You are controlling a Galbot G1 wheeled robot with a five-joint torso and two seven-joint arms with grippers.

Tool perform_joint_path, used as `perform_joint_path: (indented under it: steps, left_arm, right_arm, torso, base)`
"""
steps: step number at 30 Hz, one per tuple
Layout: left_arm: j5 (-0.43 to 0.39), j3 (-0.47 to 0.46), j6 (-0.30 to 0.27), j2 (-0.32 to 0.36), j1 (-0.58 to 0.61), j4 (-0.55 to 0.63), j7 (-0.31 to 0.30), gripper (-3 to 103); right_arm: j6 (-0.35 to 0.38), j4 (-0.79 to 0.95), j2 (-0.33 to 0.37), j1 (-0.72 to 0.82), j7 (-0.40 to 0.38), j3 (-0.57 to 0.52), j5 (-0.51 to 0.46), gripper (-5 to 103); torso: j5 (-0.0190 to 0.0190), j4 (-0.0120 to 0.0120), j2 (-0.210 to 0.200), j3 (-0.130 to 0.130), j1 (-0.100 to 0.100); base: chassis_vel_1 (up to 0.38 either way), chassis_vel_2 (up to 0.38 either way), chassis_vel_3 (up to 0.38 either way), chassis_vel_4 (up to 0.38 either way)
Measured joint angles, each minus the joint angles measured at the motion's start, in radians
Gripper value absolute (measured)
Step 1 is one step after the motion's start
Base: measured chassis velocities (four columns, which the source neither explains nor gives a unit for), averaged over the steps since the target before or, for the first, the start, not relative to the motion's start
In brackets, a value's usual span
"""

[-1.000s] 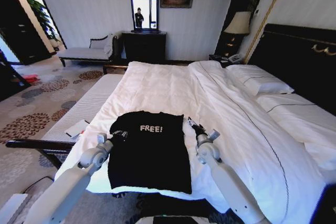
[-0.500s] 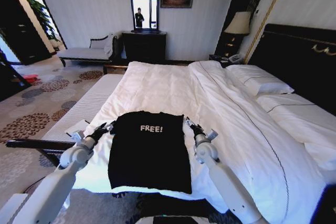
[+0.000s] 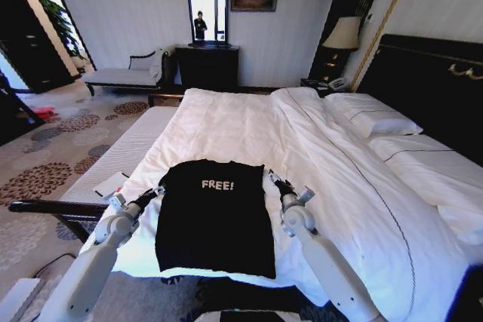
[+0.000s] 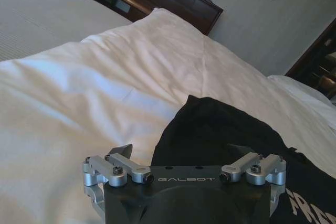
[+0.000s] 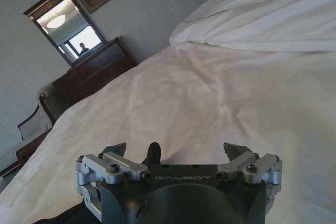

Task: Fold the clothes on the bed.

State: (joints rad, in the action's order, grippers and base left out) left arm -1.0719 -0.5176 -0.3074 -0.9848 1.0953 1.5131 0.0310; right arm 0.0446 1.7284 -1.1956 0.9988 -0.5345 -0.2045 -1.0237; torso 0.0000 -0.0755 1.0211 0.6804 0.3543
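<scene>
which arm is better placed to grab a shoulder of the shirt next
Left, probably. The left end effector sits open right at the T-shirt shoulder edge. The right end effector, also open, sits on the bed slightly clear of it.

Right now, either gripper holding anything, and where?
Nothing held. Left gripper and right gripper are open, flanking the T-shirt on the bed.

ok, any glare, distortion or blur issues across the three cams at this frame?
Head view: wide-angle bowing at the edges, the bed brightly lit, T-shirt near-featureless black apart from its lettering. Left wrist view: duvet glare, lettering cut off at the frame edge, left claw open and sharp. Right wrist view: duvet washed out, right claw open and sharp.
</scene>
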Motion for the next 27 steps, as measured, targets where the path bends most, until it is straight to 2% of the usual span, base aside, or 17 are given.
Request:
perform_joint_path:
  steps: [4, 8, 11, 13, 14, 15, 18, 21, 22, 24, 25, 27]
  left_arm:
    - [0.000, 0.000, 0.000, -0.003, 0.000, -0.001, 0.000, 101]
    - [0.000, 0.001, 0.000, -0.006, 0.001, -0.003, 0.000, 94]
    - [0.002, 0.002, -0.001, -0.018, 0.001, -0.005, -0.006, 78]
    - [0.005, 0.003, -0.002, -0.021, 0.001, -0.006, -0.008, 78]
    - [0.011, 0.005, -0.004, -0.026, 0.000, -0.010, -0.011, 72]
    - [0.015, 0.006, -0.004, -0.030, -0.002, -0.014, -0.013, 61]
    - [0.017, 0.006, -0.004, -0.032, -0.004, -0.019, -0.016, 56]
    - [0.017, 0.001, -0.004, -0.032, -0.005, -0.021, -0.017, 40]
    - [0.017, 0.001, -0.004, -0.032, -0.005, -0.021, -0.017, 40]
    - [0.014, -0.006, -0.004, -0.031, -0.006, -0.020, -0.018, 29]
    - [0.013, -0.008, -0.004, -0.031, -0.007, -0.019, -0.018, 29]
    - [0.008, -0.013, -0.001, -0.027, -0.009, -0.017, -0.018, 19]
  right_arm:
    - [0.000, 0.002, -0.001, 0.000, -0.002, 0.000, 0.000, 100]
    - [0.001, 0.002, -0.004, 0.000, -0.003, 0.001, 0.000, 100]
    - [0.001, 0.003, -0.007, 0.001, -0.006, 0.001, 0.000, 100]
    - [0.001, 0.003, -0.007, 0.001, -0.006, 0.001, 0.000, 100]
    - [0.001, 0.003, -0.007, 0.001, -0.008, 0.002, 0.000, 100]
    - [0.002, 0.004, -0.006, 0.001, -0.010, 0.002, 0.000, 100]
    - [0.002, 0.005, -0.003, 0.001, -0.012, 0.002, 0.000, 100]
    - [0.003, 0.006, 0.004, 0.000, -0.014, -0.001, -0.003, 100]
    - [0.003, 0.006, 0.004, 0.000, -0.014, -0.001, -0.003, 100]
    - [0.003, 0.006, 0.004, 0.000, -0.015, -0.001, -0.003, 100]
    - [0.003, 0.006, 0.004, 0.000, -0.015, -0.001, -0.003, 100]
    - [0.003, 0.004, 0.001, -0.001, -0.015, 0.000, -0.003, 100]
  torso:
    - [0.0000, 0.0001, 0.000, 0.000, 0.000]
    - [0.0001, 0.0001, 0.000, 0.000, 0.000]
    - [0.0000, 0.0001, 0.000, 0.000, 0.000]
    - [0.0000, 0.0001, 0.000, 0.000, 0.000]
    - [0.0000, 0.0001, 0.000, 0.000, 0.000]
    - [0.0000, 0.0001, 0.000, 0.000, 0.000]
    - [0.0000, 0.0001, 0.000, 0.000, 0.000]
    - [0.0000, 0.0000, 0.000, 0.000, 0.000]
    - [0.0000, 0.0000, 0.000, 0.000, 0.000]
    - [0.0000, 0.0001, 0.000, 0.000, 0.000]
    - [0.0000, 0.0000, 0.000, 0.000, 0.000]
    - [0.0000, 0.0000, 0.000, 0.000, 0.000]
  base:
    - [0.000, 0.000, 0.000, 0.000]
    - [0.000, 0.000, 0.000, 0.000]
    - [0.000, 0.000, 0.000, 0.000]
    - [0.000, 0.000, 0.000, 0.000]
    - [0.000, 0.000, 0.000, 0.000]
    - [0.000, 0.000, 0.000, 0.000]
    - [0.000, 0.000, 0.000, 0.000]
    - [0.000, 0.000, 0.000, 0.000]
    - [0.000, 0.000, 0.000, 0.000]
    - [0.000, 0.000, 0.000, 0.000]
    - [0.000, 0.000, 0.000, 0.000]
    - [0.000, 0.000, 0.000, 0.000]
